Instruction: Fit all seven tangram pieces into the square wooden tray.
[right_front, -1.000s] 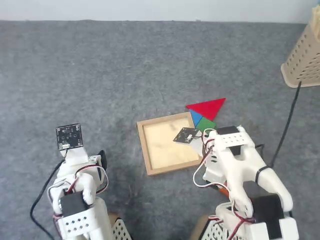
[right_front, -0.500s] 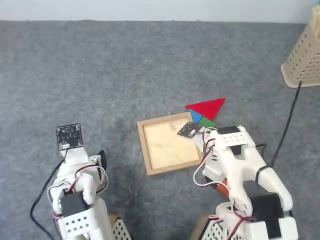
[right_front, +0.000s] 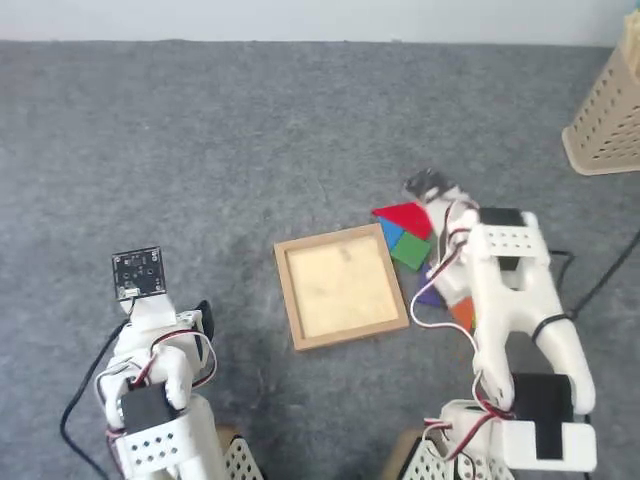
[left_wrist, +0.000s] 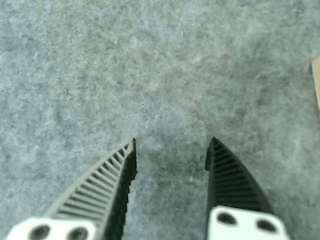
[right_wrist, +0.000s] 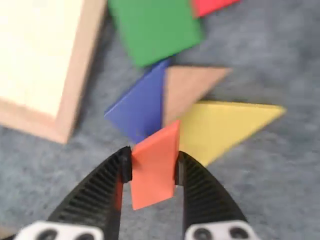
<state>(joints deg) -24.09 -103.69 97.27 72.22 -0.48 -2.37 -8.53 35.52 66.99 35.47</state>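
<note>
The square wooden tray (right_front: 340, 287) lies on the grey carpet with nothing in it; its corner (right_wrist: 45, 65) is also in the right wrist view. To its right lie a red triangle (right_front: 405, 217), a green square (right_front: 410, 250) and a purple piece (right_front: 430, 293). My right gripper (right_wrist: 152, 165) is shut on an orange piece (right_wrist: 155, 172), which overlaps the purple piece (right_wrist: 142, 107) and a yellow triangle (right_wrist: 225, 125); a brown triangle (right_wrist: 187, 87) and the green square (right_wrist: 152, 27) lie beyond. My left gripper (left_wrist: 172, 150) stands open over bare carpet.
A perforated beige basket (right_front: 605, 110) stands at the far right edge. The left arm (right_front: 155, 370) sits near the front left, well apart from the tray. A sliver of the tray's rim (left_wrist: 316, 80) shows in the left wrist view.
The right arm has swung from over the tray's right side out to the right, over the piece cluster, uncovering the tray. The left arm has not moved.
</note>
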